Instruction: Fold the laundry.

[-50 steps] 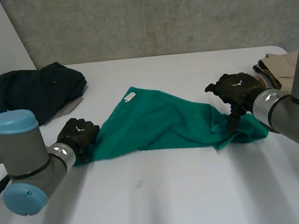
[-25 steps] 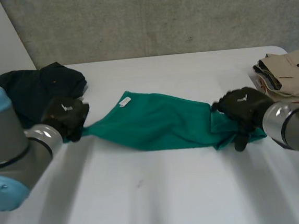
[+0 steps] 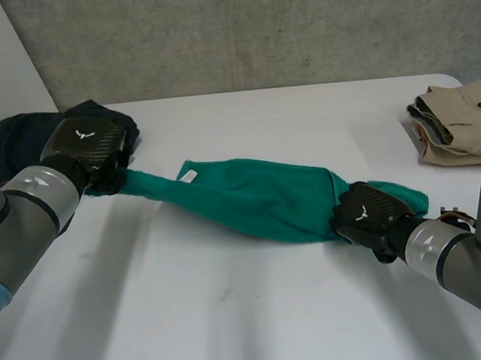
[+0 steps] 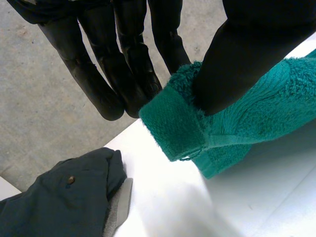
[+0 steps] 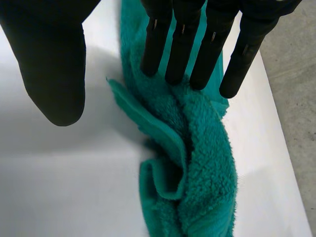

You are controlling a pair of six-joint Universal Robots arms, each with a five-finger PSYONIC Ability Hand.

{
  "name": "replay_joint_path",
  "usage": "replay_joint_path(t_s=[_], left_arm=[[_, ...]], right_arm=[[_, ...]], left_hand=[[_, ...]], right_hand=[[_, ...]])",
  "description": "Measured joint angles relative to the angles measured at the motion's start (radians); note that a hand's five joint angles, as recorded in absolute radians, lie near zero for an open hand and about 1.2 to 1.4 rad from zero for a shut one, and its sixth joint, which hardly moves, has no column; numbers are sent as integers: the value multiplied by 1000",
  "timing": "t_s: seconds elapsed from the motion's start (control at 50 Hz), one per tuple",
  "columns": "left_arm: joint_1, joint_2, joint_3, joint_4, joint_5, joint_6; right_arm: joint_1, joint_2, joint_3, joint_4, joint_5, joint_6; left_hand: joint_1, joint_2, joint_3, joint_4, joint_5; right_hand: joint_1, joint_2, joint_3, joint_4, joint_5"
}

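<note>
The left hand [image 3: 86,147] is pinching a corner of the green terry-cloth towel [image 3: 259,199] between thumb and fingertips, apparently to stretch it. The right hand [image 3: 366,218], fingers straight, is pressing the bunched other end onto the white table [image 3: 235,315], likely anchoring it.

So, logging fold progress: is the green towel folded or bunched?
Bunched, not folded: the towel is stretched into a rumpled band, the left hand pinching one end, the right hand pressing the other.
</note>
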Motion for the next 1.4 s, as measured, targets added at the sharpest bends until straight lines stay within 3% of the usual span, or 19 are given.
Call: replay_joint_path(t_s=[0.24,0.3,0.36,0.52,0.54,0.58,0.62,0.68,0.74,0.82,0.92,0.96,1.08,1.2,1.26,1.34,1.4], left_arm=[[11,-25,8,3,-4,2],[15,-29,8,1,-6,1],[22,-29,7,-3,-13,-3],[57,-5,8,-41,-44,-26],[72,12,10,-55,-49,-29],[84,27,13,-68,-51,-31],[110,58,23,-97,-51,-31],[135,82,36,-139,-44,-27],[151,86,48,-186,-33,-13],[156,63,56,-236,-19,15],[138,-5,77,-260,-15,40],[130,-32,91,-259,-18,44],[100,-193,287,-209,-85,47],[91,-272,609,-125,-179,-58],[90,-248,742,-40,-208,-164],[89,-198,797,54,-214,-249],[88,-171,788,88,-213,-267]], right_arm=[[-28,145,-61,-171,-2,-42],[-32,178,-75,-228,0,-36],[-34,195,-80,-274,7,-23],[-61,88,-97,-292,65,220],[-85,20,-126,-237,77,342],[-110,-32,-160,-171,83,442],[-167,-109,-256,11,80,624],[-225,-133,-399,273,63,748],[-264,-98,-539,526,51,758],[-283,-27,-658,744,54,677],[-255,37,-702,802,84,590],[-242,47,-705,783,94,582],[-180,80,-736,482,188,634],[-152,61,-778,-41,298,807],[-146,26,-785,-328,356,921],[-143,-3,-793,-487,386,1002],[-141,-8,-800,-489,375,1026]], left_hand=[[0,0,0,0,0],[0,0,0,0,0],[0,0,0,0,0],[0,2,3,1,0],[0,2,3,1,0],[0,2,3,1,0],[0,2,3,1,0],[0,2,3,1,0],[0,2,3,1,0],[0,2,3,1,0],[0,2,3,1,0],[0,2,3,1,0],[0,3,3,1,0],[0,3,3,1,0],[0,3,3,1,0],[0,3,3,1,0],[0,3,3,1,0]], right_hand=[[183,198,199,195,206],[453,487,481,482,498],[480,550,557,566,559],[480,550,568,573,563],[480,550,572,574,567],[480,550,572,575,571],[480,550,572,575,576],[503,550,572,575,589],[503,550,573,576,589],[503,550,573,576,589],[503,550,573,576,589],[503,550,573,576,589],[503,550,573,576,589],[503,550,573,576,590],[503,550,573,576,590],[503,550,573,576,590],[503,550,573,576,593]])
